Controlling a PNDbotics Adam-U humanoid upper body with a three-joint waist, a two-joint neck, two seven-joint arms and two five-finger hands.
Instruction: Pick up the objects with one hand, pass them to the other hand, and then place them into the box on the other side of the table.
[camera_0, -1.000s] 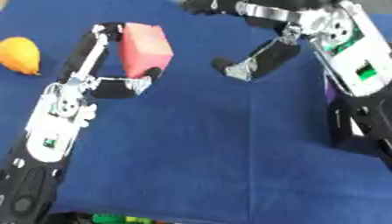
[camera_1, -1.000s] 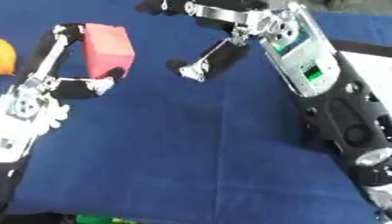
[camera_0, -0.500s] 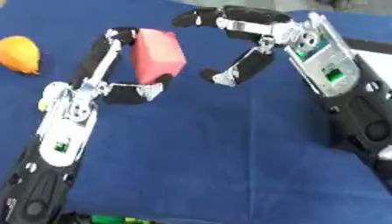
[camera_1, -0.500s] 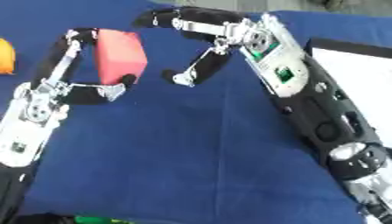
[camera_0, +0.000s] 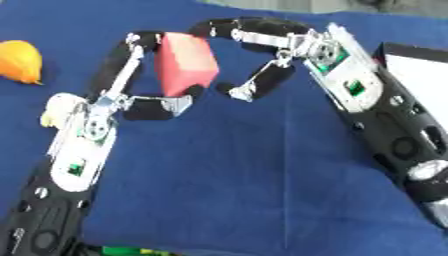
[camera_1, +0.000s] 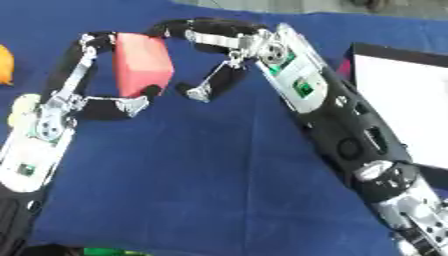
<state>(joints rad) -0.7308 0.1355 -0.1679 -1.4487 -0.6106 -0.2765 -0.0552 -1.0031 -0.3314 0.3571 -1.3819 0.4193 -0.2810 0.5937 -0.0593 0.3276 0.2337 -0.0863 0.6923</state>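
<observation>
My left hand (camera_0: 140, 95) has the red block (camera_0: 185, 64) pinched: fingers curled over its top far edge, thumb under its lower end, block lifted off the blue tablecloth (camera_0: 245, 190) and tilted. The block sits up in the far middle of the work area, between my two hands. My right hand (camera_0: 271, 55) comes in from the right side and arches over it: upper fingers (camera_0: 229, 27) are curled and meet the block's top corner across from my left fingertips, though I cannot tell if they actually press on it. The right thumb (camera_0: 254, 85) hangs down just beside the block's right face with a small gap visible, so that hand is cupped around the block and not closed on it. Fingers are bent, nothing held on that side. The orange fruit (camera_0: 19, 61) lies on the cloth at the far left, well apart from both hands. The box (camera_1: 402, 110), dark rim and white inside, sits at the right edge of the table, partly hidden behind my right forearm. Something green (camera_0: 131, 250) shows at the near bottom edge; can't make out what it is.
</observation>
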